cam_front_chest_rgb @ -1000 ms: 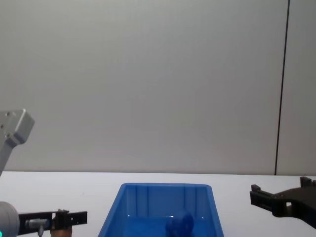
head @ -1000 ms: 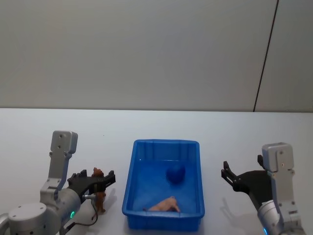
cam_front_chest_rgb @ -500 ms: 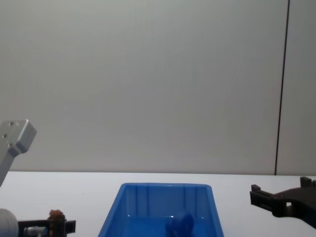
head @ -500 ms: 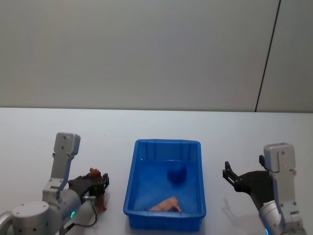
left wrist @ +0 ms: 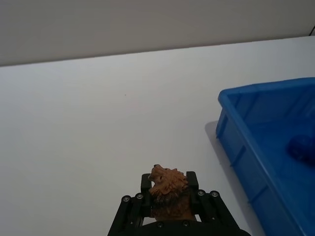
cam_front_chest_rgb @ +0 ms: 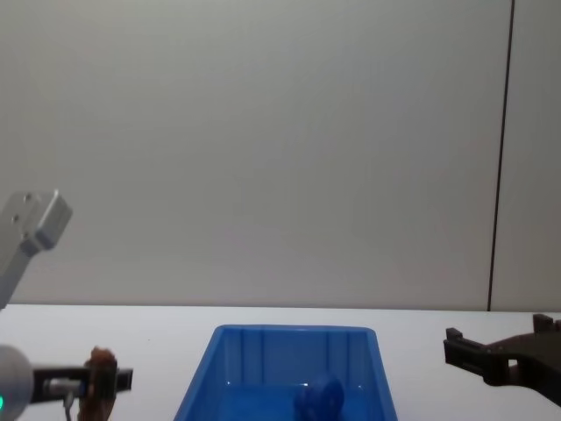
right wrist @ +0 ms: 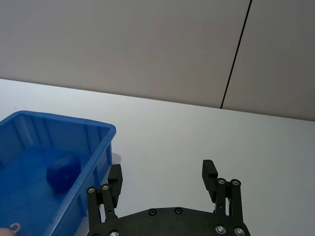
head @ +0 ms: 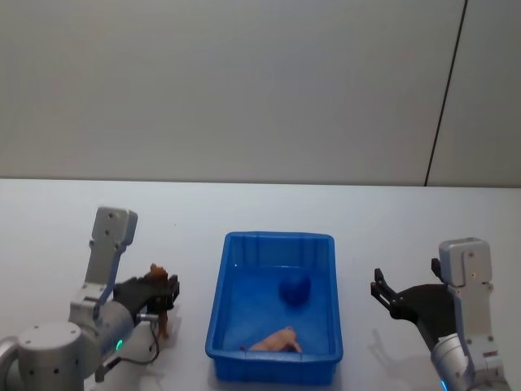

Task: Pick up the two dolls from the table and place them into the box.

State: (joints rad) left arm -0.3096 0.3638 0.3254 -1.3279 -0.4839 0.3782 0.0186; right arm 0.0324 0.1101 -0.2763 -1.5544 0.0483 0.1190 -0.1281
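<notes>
My left gripper (head: pixel 165 293) is shut on the reddish-brown fuzzy doll (head: pixel 158 279), holding it just above the white table (head: pixel 73 220), left of the blue box (head: pixel 277 238). In the left wrist view the doll (left wrist: pixel 167 189) sits clamped between the black fingers (left wrist: pixel 145 183), with the box (left wrist: pixel 256 91) off to one side. The pale pink doll (head: pixel 275 341) lies inside the box near its front wall, and a dark blue round part (head: pixel 293 287) lies farther back. My right gripper (head: pixel 384 293) stands open right of the box, holding nothing.
A grey wall with a dark vertical seam (head: pixel 444 98) rises behind the table. In the chest view the left gripper (cam_front_chest_rgb: pixel 110 379) with the doll (cam_front_chest_rgb: pixel 101 373) is low left and the right gripper (cam_front_chest_rgb: pixel 473 351) low right of the box (cam_front_chest_rgb: pixel 294 331).
The left gripper shut on the reddish-brown doll, drew back a little and lifted it off the table. The right arm has not moved.
</notes>
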